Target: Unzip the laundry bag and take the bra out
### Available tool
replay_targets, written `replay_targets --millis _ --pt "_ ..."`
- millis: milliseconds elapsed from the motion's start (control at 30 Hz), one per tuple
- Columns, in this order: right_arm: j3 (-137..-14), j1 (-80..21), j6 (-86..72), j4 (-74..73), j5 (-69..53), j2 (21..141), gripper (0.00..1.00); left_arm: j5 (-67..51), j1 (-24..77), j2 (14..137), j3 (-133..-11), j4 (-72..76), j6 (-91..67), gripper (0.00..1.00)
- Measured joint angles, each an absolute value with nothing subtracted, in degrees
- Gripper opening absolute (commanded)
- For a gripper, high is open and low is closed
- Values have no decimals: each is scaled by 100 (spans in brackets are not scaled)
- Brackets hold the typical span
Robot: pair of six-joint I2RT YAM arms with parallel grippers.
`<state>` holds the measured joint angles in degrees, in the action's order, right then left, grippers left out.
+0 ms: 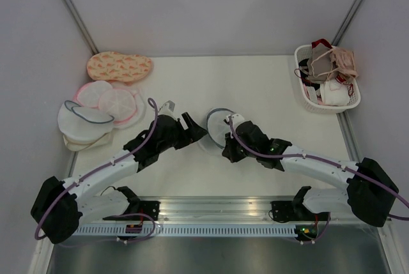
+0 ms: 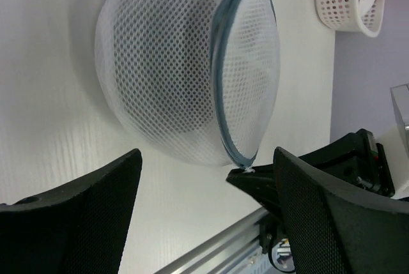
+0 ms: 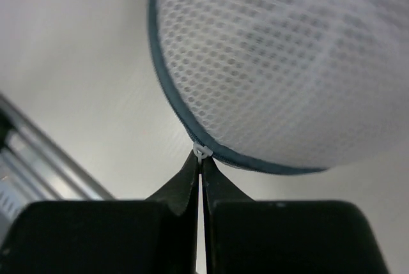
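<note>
The laundry bag point(image 1: 216, 126) is a round white mesh dome with a grey-blue zipper rim, lying mid-table between my arms. It shows in part of the left wrist view point(image 2: 185, 69) and the right wrist view point(image 3: 287, 63). A dark shape shows dimly through the mesh; the bra itself is hidden. My right gripper point(image 3: 202, 159) is shut on the small white zipper pull point(image 3: 202, 152) at the bag's rim. My left gripper point(image 2: 204, 178) is open and empty, just left of the bag, not touching it.
Several round pink-rimmed mesh bags point(image 1: 108, 103) and an orange patterned one point(image 1: 119, 66) lie at the far left. A white basket point(image 1: 305, 95) with bras in it stands at the far right. The metal rail point(image 1: 211, 209) runs along the near edge.
</note>
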<state>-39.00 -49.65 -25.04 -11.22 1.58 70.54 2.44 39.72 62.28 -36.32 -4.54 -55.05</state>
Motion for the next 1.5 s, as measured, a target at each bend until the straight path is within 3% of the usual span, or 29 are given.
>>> replay_targets --millis 200,433,533,567,633,667,733,1167,1500 --pt "-3741 -4974 -2504 -62 -1409 7168 0 -67 4106 6267 -3367 -8 -6025 87" --pt "-3741 -4976 -2502 237 -1968 7400 0 -462 4381 7142 -3391 554 -6302 84" --pt "-3741 -4976 -2499 252 -1992 7400 0 -482 4534 7255 -3448 709 -6342 68" --pt "-3741 -4978 -2497 248 -1992 7400 0 -484 4571 7295 -3509 746 -6346 52" --pt "-3741 -4976 -2488 239 -1988 7397 0 -471 4613 7365 -3651 773 -6346 29" --pt "-3741 -4976 -2475 233 -1986 7395 1 -460 4615 7380 -3688 786 -6342 12" --pt "-3743 -4974 -2462 235 -1970 7384 0 -445 4615 7384 -3701 781 -6313 2" --pt "-3743 -5009 -2252 -325 -1789 7297 1 -150 4388 7389 -3704 565 -6287 2" --pt "-3745 -5100 -2224 -565 -1074 7926 0 -276 3997 7400 -3686 419 -6248 2"
